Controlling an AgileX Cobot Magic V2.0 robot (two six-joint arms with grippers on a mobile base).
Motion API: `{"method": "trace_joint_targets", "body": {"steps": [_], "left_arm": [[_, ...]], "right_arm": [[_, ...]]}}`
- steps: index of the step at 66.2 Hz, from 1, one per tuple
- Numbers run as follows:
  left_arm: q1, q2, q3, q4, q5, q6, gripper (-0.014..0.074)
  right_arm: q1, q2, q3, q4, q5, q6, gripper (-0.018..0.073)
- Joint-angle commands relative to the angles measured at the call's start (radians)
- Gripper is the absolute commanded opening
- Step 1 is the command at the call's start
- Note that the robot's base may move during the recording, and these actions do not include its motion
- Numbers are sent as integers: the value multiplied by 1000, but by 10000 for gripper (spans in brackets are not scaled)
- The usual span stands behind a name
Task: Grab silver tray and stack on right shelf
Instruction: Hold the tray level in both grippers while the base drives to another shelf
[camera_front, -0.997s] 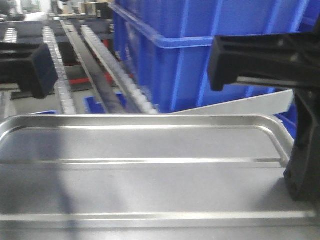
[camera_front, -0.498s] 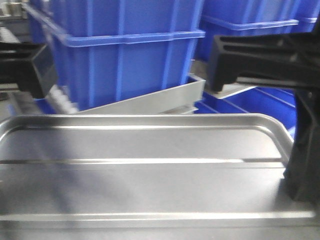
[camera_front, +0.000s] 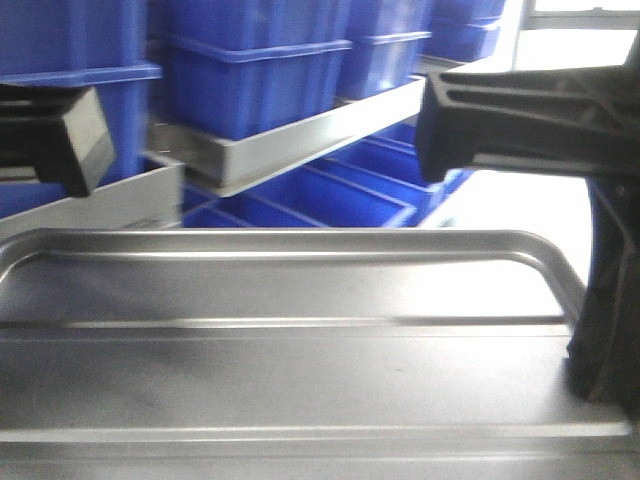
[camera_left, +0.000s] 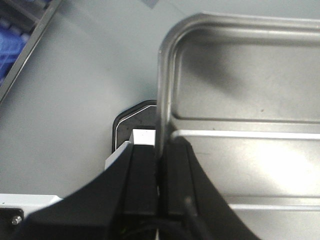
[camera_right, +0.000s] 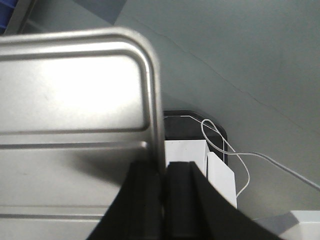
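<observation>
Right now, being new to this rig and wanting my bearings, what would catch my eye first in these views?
The silver tray fills the lower half of the front view, its two long ridges running across. The left gripper and the right gripper each pinch its rim at opposite short ends, as the wrist views show. Behind it, stacked blue crates rise above a slanted steel rail.

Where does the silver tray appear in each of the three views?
Exterior front-facing: the silver tray fills the lower half.
Left wrist: the tray fills the right side, rim clamped in the left pincer at bottom centre.
Right wrist: the tray fills the left side, rim clamped in the right pincer at bottom centre.
Shared landmark: the long ridge across the tray floor, visible in all three.
</observation>
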Motion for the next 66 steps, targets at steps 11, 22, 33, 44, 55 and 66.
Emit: {"method": "trace_joint_targets", "body": {"steps": [11,22,33,44,55,66], "left_arm": [[-10,-22,-25,17,107,-3,-100],[-10,-22,-25,17,199,-3,-100],[-10,-22,-25,17,199,-3,-100],[-10,-22,-25,17,199,-3,-100],[-10,-22,-25,17,199,-3,-100],[-10,-22,-25,17,199,-3,-100]], "right_arm": [[-2,-26,-29,-52,23,10,60],[-2,-26,-29,-52,23,10,60],[-2,-26,-29,-52,23,10,60],[-2,-26,-29,-52,23,10,60],[-2,-26,-29,-52,23,10,60],[-2,-26,-29,-52,23,10,60]]}}
